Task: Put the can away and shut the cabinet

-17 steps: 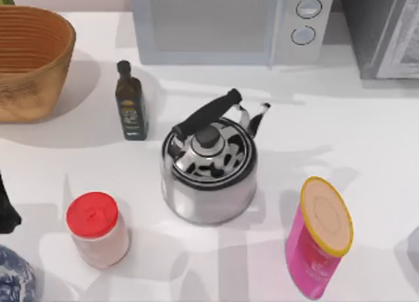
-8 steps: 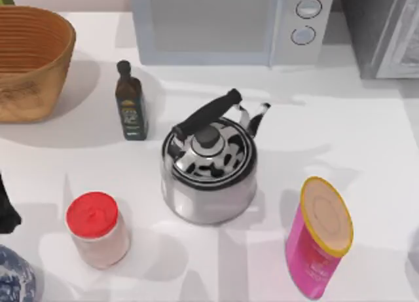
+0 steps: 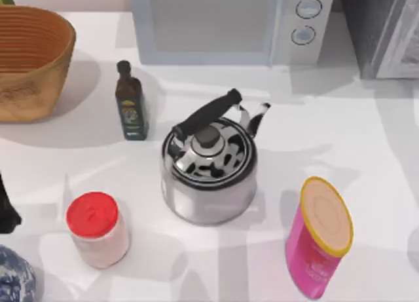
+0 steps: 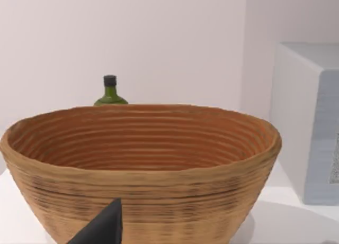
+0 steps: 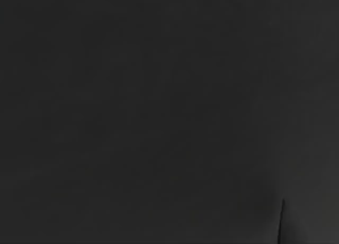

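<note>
No small red can is to be made out on the worktop (image 3: 366,145). The left claw (image 4: 100,228) is held low before the wicker basket (image 4: 140,164); its state cannot be told. The right wrist view is dark. Kettle (image 3: 208,168), red-lidded jar (image 3: 97,228), pink canister (image 3: 319,236) and oil bottle (image 3: 131,102) crowd the middle; a cabinet (image 3: 386,30) stands far right.

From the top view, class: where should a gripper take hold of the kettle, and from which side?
Probably the black handle arching over the kettle, taken from above. It stands clear above the lid, slanting from near-left to far-right, so the fingers should close across its width.
</note>
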